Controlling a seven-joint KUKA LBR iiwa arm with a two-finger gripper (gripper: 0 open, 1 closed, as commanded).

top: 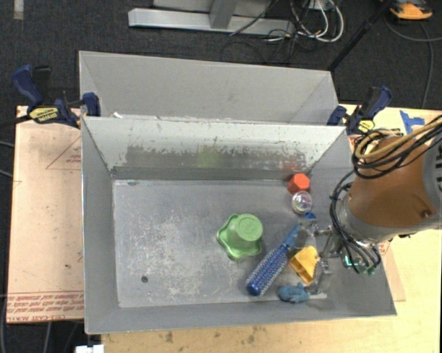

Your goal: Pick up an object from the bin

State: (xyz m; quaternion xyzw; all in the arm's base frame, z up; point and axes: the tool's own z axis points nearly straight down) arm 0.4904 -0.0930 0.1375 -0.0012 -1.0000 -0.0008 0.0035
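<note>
I wear a rounded orange-brown cover (390, 200). Black and pale yellow cables (378, 145) loop across its top, and thinner dark wires (359, 260), some tinted green, hang by its lower edge. My gripper (321, 264) is bare silver-grey metal, small and angular.

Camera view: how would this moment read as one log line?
gripper: low in bin, right front corner | nearest: yellow piece, blue brush, small blue thing | green cup: mid-bin, apart
</note>
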